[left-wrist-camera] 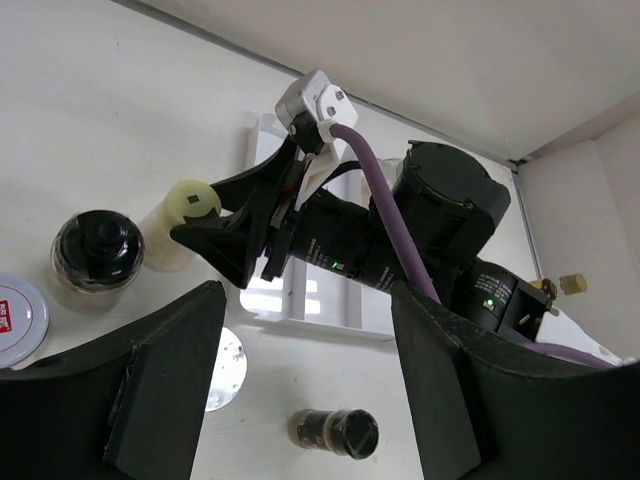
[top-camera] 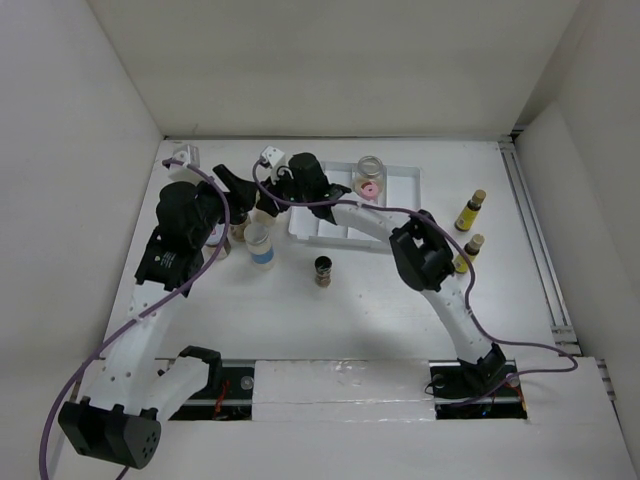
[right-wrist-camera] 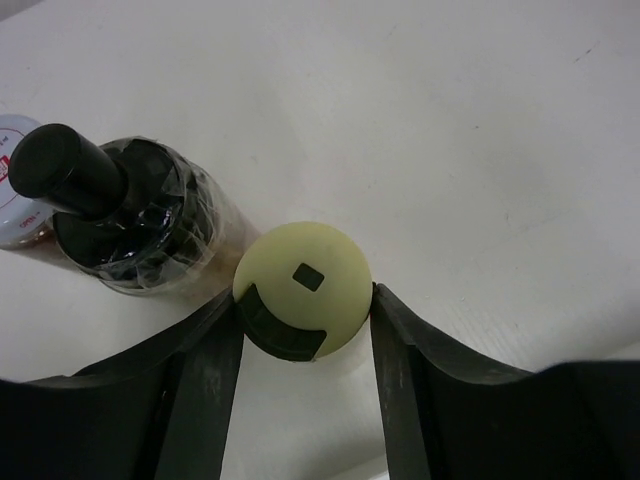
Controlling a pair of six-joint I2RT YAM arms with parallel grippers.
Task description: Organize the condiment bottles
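The yellow-green-topped bottle (right-wrist-camera: 300,262) looks light, rigid and slick, so I judge my right gripper (right-wrist-camera: 306,297) well placed, clasping its cap, while the left gripper (left-wrist-camera: 300,310) gapes empty.

Bright, even light; soft shadows

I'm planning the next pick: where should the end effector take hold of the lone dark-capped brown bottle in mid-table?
Probably best to take the dark-capped brown bottle by its round body below the cap, descending from above with fingers either side. It stands upright and alone, so any side is free.
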